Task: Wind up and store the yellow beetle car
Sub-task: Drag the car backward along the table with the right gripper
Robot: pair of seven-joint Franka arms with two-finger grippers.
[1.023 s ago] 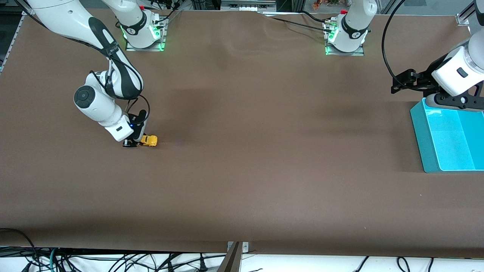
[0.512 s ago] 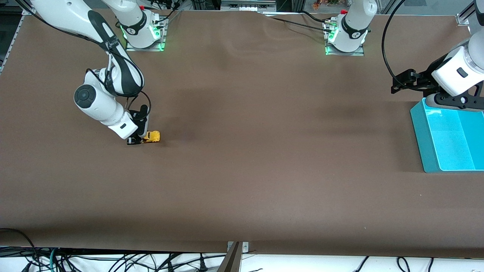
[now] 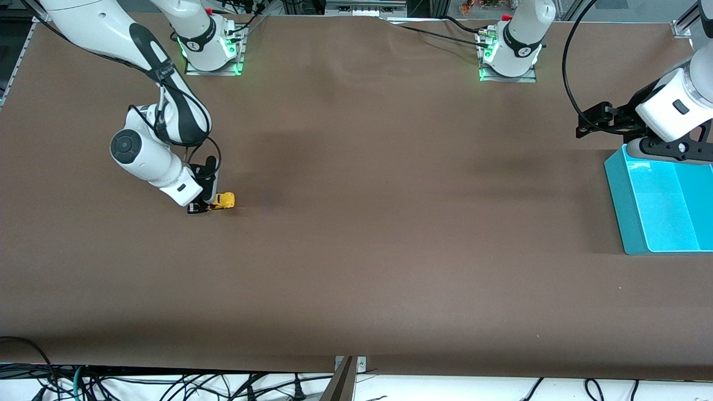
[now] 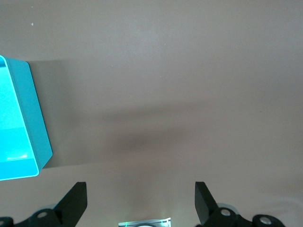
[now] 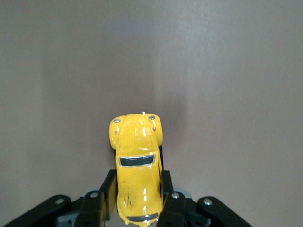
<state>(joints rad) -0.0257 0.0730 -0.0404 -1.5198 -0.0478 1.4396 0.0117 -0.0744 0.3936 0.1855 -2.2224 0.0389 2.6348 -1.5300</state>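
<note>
Right gripper [image 3: 207,207] low on brown table [image 3: 356,250], fingers clamped on tiny yellow beetle car [image 3: 223,201]. Left gripper [image 4: 141,208] waits spread beside turquoise bin [image 3: 657,206].

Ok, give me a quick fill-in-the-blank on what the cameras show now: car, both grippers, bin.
1. The right gripper is shut on the ____ beetle car.
2. The car's wheels rest on the brown ____.
3. The left gripper hovers, fingers ____, beside the turquoise bin.
4. The bin sits toward the ____ arm's end of the table.

Missing words: yellow; table; open; left
</note>
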